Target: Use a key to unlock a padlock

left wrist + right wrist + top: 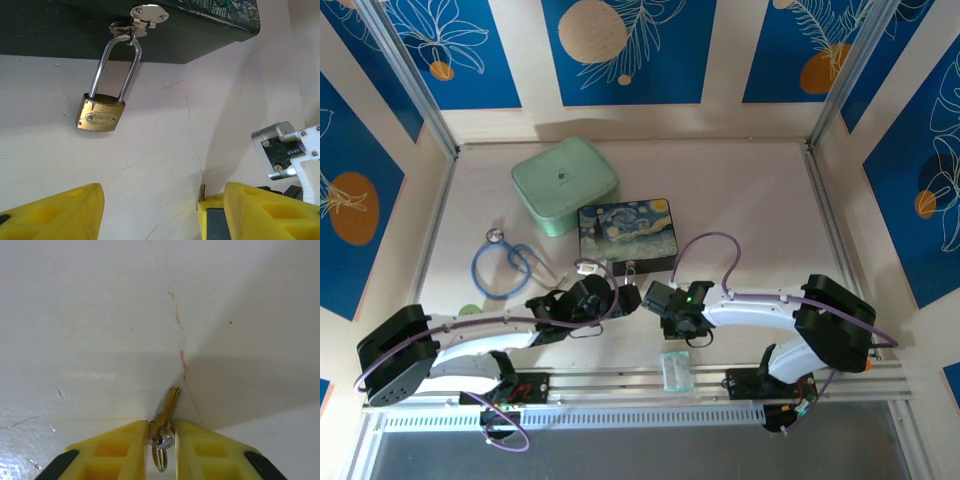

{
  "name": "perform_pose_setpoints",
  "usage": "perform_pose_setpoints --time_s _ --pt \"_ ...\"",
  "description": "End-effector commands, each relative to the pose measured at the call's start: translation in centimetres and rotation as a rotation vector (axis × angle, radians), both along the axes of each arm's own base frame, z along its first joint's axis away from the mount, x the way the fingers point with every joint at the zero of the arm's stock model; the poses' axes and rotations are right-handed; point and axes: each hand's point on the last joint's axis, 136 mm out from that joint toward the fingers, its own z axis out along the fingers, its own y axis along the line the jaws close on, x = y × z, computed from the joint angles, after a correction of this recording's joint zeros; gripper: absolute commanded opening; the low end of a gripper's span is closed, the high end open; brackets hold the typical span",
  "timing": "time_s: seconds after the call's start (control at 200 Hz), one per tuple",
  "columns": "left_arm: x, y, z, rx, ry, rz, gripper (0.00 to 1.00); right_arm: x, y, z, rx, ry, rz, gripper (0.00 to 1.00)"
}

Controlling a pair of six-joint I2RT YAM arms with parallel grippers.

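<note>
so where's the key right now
In the right wrist view the key sits at bottom centre, pinched in the right gripper, with its blade pointing out over the white table.

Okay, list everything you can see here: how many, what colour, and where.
padlock: one, brass with silver shackle, looped through the clasp on the painted box's near side
key: one, brass-coloured on a small ring, between the right claw's fingers
painted box: one, dark blue swirled-sky print, table centre
case: one, mint green, behind and left of the box
stethoscope: one, blue tubing, left of the box
plastic packet: one, clear, near edge
table: one, off-white
left claw: one, yellow fingers, open, facing the padlock
right claw: one, yellow fingers, closed on the key
</note>
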Motion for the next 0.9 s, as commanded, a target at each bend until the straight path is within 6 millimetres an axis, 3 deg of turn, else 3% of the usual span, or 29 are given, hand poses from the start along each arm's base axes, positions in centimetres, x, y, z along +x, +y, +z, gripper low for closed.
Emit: perform_pose_setpoints --time_s 0.0,0.095,0.2,0.475,0.685,0.895 --pt "0.2 -0.2 0.5 0.012 -0.025 -0.002 0.64 -1.2 -1.3 -1.4 -0.055 0.050 -0.015 0.18" --pt "0.3 -0.3 0.5 0.015 -0.028 -0.001 0.64 -1.3 -1.4 -1.8 -0.051 0.058 -0.013 0.04" --pt "0.4 -0.4 0.4 0.017 -0.026 -0.001 0.64 -1.1 -1.2 -1.7 -0.025 0.054 0.001 0.00" --pt "0.7 -0.9 0.2 -0.001 -0.033 0.006 0.62 -0.9 -2.4 0.1 -0.028 0.017 0.084 0.00" --pt "0.4 -2.1 0.5 -0.098 0.015 0.010 0.62 0.0 -0.7 2.8 0.045 -0.067 0.253 0.00" --pt "-0.4 -3.2 1.6 -0.253 0.131 0.050 0.62 0.8 1.2 4.8 0.094 -0.097 0.312 0.00"
